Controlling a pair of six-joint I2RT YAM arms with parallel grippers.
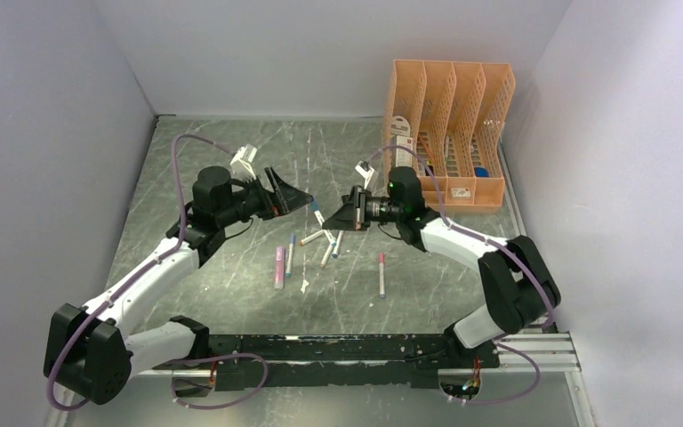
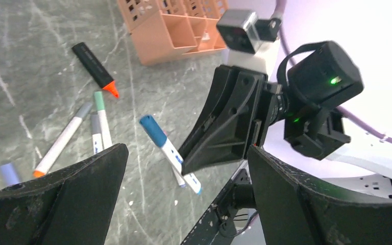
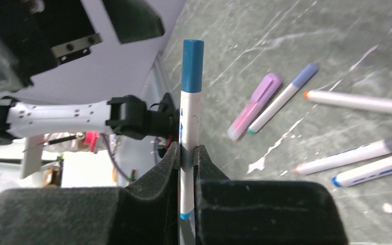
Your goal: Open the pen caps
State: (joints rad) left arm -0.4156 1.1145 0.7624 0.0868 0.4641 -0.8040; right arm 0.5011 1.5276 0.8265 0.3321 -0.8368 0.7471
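**Top external.** The left gripper (image 1: 298, 197) and right gripper (image 1: 345, 213) face each other tip to tip above the marbled table (image 1: 231, 160). The right gripper is clamped on a white pen (image 1: 318, 214), which juts toward the left gripper and ends just beside its tips. Loose pens (image 1: 291, 256) lie scattered on the table beneath both grippers, on the base side, with a pink-purple highlighter (image 1: 279, 265) among them. One lone pen (image 1: 381, 274) lies apart, nearer the right arm's base. An orange file organizer (image 1: 449, 133) stands behind the right gripper.

**Left wrist.** The left gripper's jaws stand spread wide and hold nothing. Ahead of the fingertips (image 2: 113, 153) the right gripper holds the white pen aslant. The pen's blue cap (image 2: 152, 130) is on and points toward this gripper. It sits in line with the open gap and touches neither finger. Whether it is already between the fingers is not clear. Beyond it on the table lie a black marker (image 2: 93, 66) with an orange end and three white-barrelled pens.

**Right wrist.** The right jaws are closed tight on the white pen's lower barrel. The barrel stands straight up out of the pads (image 3: 171, 158), with the blue cap at the top, well clear of the pads. To the right of the grip, flat on the table, lie the highlighter, a lilac-capped pen just beside it, and more white pens.
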